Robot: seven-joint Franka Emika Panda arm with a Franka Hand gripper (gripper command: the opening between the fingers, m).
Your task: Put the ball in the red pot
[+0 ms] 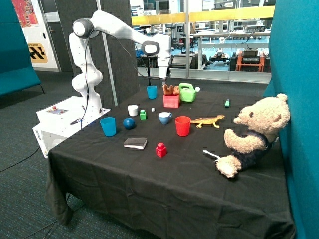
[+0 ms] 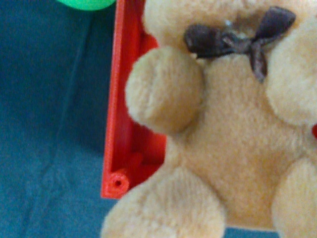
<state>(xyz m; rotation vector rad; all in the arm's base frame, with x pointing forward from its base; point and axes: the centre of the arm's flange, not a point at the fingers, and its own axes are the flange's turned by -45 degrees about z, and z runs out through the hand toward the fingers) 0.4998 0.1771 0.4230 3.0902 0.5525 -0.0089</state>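
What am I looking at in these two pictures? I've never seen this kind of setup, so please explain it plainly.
The white machine is a robot arm bolted beside a table with a black cloth. The outside view comes from a camera standing apart. The wrist view comes from a camera on the arm's wrist, looking down.

The gripper hangs over the red pot, a small square box with a small teddy bear sitting in it. That is why the wrist view is filled with fur and a red wall. Nothing looks held.

The dark blue ball rests on the cloth between a blue cup and a green block, apart from the pot. So the ball is not yet in the pot.
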